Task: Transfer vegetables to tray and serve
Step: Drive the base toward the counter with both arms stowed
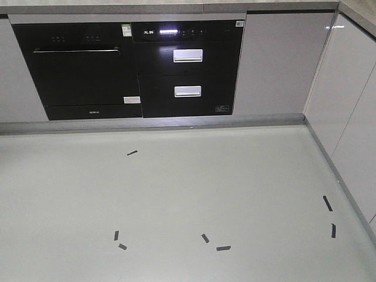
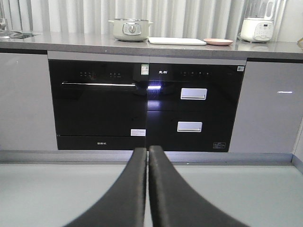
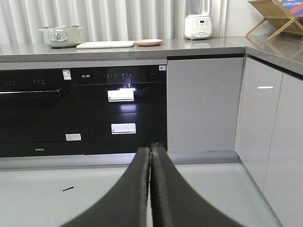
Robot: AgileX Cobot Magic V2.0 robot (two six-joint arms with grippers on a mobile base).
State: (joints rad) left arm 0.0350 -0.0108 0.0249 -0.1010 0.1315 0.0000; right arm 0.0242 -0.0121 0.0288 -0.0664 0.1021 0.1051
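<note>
Grey counter [image 2: 94,45], black ovens [image 2: 97,104], pale floor [image 1: 188,194].

We see glossy black appliance fronts [image 2: 99,109], glossy grey cabinet doors [image 3: 201,104], a matt grey tabletop [image 2: 71,43], a smooth cream tray [image 2: 176,41] and a wooden rack [image 3: 277,16].

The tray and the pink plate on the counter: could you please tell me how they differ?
The tray is white, rectangular and wider; the pink plate is round and smaller. The tray lies nearer the pot than the plate. Both rest flat on the grey counter.
</note>
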